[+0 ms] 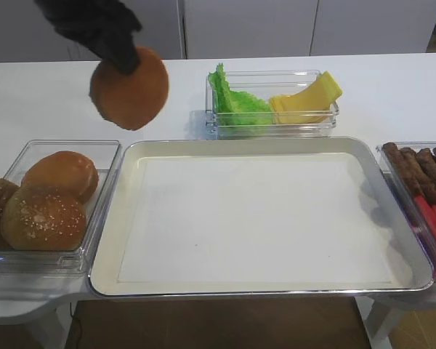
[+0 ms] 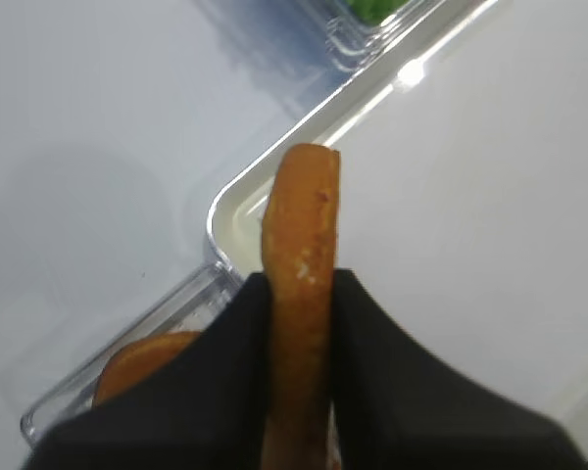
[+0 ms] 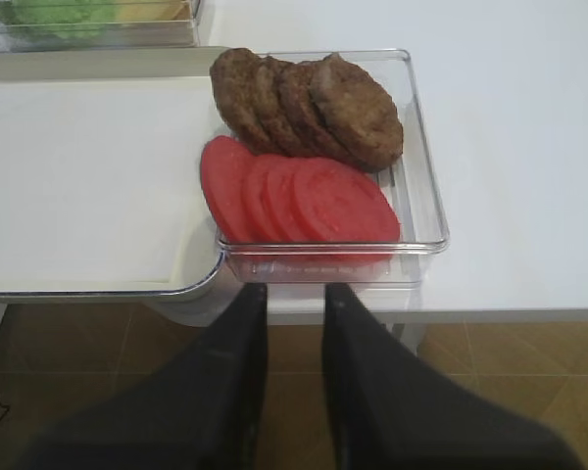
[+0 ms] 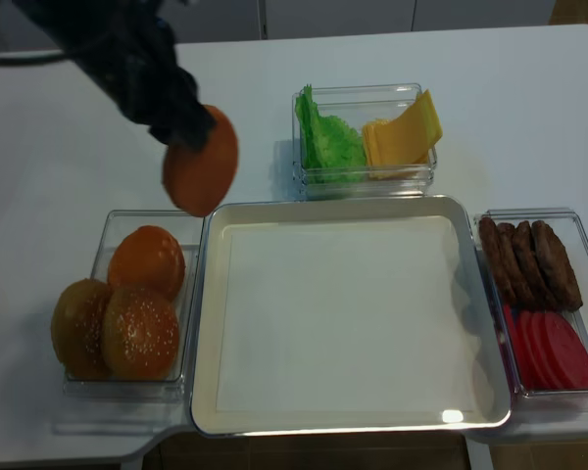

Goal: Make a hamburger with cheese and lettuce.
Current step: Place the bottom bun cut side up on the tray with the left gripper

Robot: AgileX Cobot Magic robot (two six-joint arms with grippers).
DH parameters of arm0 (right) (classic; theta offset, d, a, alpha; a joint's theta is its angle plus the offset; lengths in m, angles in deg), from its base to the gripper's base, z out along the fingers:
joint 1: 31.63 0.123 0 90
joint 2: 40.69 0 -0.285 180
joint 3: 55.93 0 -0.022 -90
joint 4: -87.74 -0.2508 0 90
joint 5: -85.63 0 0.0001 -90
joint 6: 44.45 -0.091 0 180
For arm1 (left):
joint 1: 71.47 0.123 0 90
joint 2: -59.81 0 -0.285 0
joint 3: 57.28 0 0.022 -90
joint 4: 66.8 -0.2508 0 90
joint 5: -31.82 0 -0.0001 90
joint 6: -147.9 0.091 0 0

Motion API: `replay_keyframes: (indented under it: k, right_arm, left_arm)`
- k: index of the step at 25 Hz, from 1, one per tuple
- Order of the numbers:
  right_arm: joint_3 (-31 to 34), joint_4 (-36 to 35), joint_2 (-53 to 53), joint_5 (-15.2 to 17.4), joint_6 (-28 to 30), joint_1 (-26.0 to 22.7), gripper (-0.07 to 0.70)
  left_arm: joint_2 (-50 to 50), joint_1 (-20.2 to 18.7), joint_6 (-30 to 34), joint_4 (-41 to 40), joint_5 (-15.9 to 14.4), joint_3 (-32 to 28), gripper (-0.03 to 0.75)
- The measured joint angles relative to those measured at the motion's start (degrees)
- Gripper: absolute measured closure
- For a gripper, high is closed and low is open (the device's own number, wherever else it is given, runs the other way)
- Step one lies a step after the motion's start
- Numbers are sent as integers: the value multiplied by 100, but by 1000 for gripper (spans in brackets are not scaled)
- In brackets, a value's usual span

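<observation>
the left gripper (image 1: 125,59) is clamped tight on the upper edge of the hamburger (image 1: 129,88) bun half, so the disc hangs on edge near the tray's (image 1: 109,240) far-left corner, likely bound for it. its long axis runs up-down, browned face camera-ward. lettuce (image 1: 235,103) and cheese (image 1: 305,102) wait beyond. the right gripper (image 3: 294,299) hovers narrowly parted, empty.

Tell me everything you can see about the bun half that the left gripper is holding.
The bun half is a round, flat disc with a smooth golden-brown surface and no seeds visible. The left gripper is shut on its upper edge, so it hangs on edge in the air, touching only the gripper's fingers. The left wrist view shows its thin rim. It sits above the white table, near the far-left corner of the tray, not yet over it.
</observation>
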Motion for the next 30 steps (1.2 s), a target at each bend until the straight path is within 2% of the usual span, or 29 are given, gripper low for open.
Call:
replay_keyframes:
  k: [4,7,20,25,30]
  right_arm:
    - [0,0,0,0,0,0,479]
    - [0,0,0,0,0,0,479]
    - [0,10,0,0,0,0,479]
    - [0,10,0,0,0,0,479]
    - [0,10,0,0,0,0,479]
  left_arm:
    - [-14,-805,-166,-412,360,0,597]
    - [-155,-1306,-547,-860,488,0,599]
    - [-1279,-3049,-3214,-3408,650,0,600]
    - [-1439,-3471,-3923,-4142,663,0,600]
    - [-1585,-3668,-4192,-4376,377,9,600]
